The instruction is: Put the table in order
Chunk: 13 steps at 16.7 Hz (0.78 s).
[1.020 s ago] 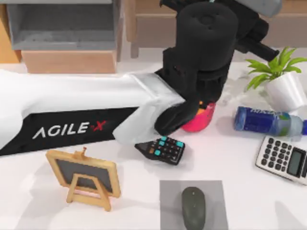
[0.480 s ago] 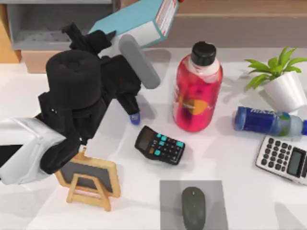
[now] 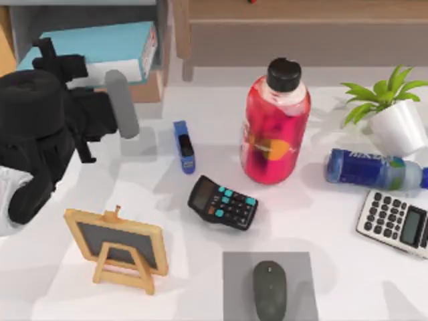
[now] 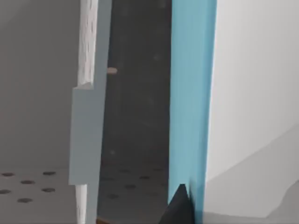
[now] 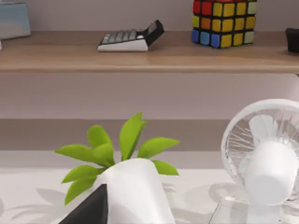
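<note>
Left gripper point(image 3: 100, 63) pinching the blue book point(image 3: 100, 48) at the shelf unit point(image 3: 160, 40), table point(image 3: 200, 281) spreading below the unit, red bottle point(image 3: 274, 127) standing right of the unit.

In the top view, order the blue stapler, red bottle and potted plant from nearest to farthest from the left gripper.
From the left gripper at the book:
1. Blue stapler, left of centre.
2. Red bottle, centre.
3. Potted plant, far right.

No lettering can be read: the white print on the blue bottle point(image 3: 371, 169) beside the potted plant point(image 3: 394, 110) is illegible.
</note>
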Available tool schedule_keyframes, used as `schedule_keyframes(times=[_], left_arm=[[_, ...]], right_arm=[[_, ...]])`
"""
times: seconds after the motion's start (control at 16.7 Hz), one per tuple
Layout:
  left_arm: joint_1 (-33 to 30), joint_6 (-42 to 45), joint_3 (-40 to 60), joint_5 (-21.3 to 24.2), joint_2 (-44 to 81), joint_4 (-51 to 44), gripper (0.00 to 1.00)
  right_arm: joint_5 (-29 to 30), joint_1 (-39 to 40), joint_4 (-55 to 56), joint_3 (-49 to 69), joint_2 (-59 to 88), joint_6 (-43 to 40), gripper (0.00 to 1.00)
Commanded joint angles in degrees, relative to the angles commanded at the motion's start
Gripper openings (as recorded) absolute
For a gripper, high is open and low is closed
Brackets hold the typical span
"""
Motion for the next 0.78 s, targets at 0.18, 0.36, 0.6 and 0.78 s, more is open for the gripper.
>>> schedule_keyframes(times=[0.18, 0.36, 0.6, 0.78], left_arm=[[3.3, 5.1, 4.1, 2.0, 4.6, 0.7, 0.00], [4.6, 7.4, 6.6, 2.9, 7.8, 0.8, 0.00], [4.7, 7.5, 6.7, 3.0, 8.0, 0.8, 0.00], [4.8, 7.6, 7.4, 2.9, 8.3, 0.8, 0.00]], right_arm=[[0.0, 0.0, 0.0, 0.0, 0.0, 0.0, 1.00], [0.0, 0.0, 0.0, 0.0, 0.0, 0.0, 1.00], [0.0, 0.0, 0.0, 0.0, 0.0, 0.0, 1.00], [0.0, 0.0, 0.0, 0.0, 0.0, 0.0, 1.00]])
